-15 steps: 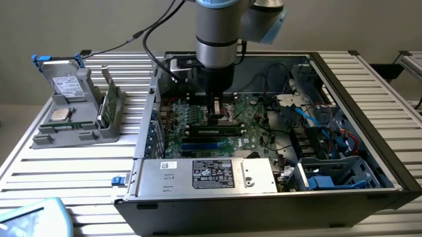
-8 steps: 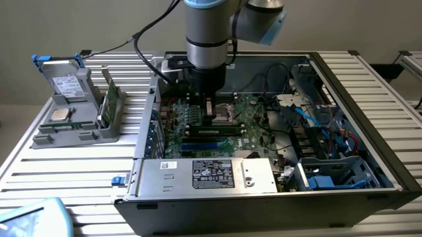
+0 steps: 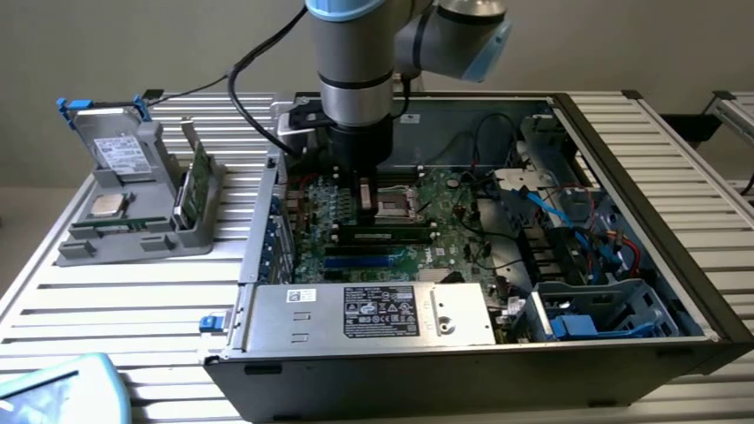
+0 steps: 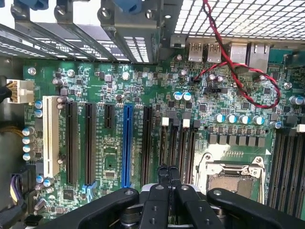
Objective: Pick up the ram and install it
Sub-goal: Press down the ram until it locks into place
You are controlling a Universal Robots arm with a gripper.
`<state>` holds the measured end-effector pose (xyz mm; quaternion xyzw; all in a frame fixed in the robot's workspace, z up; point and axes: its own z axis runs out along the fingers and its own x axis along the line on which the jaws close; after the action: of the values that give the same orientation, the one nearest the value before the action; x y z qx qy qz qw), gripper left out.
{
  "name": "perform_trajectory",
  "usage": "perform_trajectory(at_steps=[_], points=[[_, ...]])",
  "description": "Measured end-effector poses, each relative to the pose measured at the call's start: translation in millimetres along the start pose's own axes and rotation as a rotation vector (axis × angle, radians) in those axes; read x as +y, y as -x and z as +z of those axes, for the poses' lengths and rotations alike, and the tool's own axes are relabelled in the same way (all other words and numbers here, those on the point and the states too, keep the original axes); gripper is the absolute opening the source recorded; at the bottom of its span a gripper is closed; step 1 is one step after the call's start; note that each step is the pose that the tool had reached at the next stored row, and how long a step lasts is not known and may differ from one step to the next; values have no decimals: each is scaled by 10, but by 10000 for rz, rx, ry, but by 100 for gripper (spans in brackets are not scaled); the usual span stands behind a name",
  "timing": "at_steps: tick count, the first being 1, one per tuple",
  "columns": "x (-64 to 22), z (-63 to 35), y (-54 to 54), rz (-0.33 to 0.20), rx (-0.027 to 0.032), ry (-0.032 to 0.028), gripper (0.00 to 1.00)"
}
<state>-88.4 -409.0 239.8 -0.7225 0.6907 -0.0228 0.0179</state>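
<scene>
Pincer (image 4: 168, 177), fingers pressed together on nothing, hangs low over the motherboard (image 3: 454, 208) inside the open computer case (image 3: 659, 221), while the ram (image 3: 380, 236) already lies seated in a slot just toward the exterior view's bottom, its long axis running left-right in that view.

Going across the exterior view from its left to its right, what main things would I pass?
Grey plastic parts holder → slim green circuit-board stick standing in it → robot arm's black gripper over the motherboard → blue drive cage inside the open computer case.
</scene>
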Motion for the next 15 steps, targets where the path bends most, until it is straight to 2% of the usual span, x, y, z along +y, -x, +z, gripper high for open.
perform_trajectory(at_steps=[2,5,12,15], points=[[9,2,1,1,-3,-43,10],[10,2,1,-1,-4,-36,10],[11,3,-4,-4,-11,115,10],[11,23,-8,-4,-13,117,10]])
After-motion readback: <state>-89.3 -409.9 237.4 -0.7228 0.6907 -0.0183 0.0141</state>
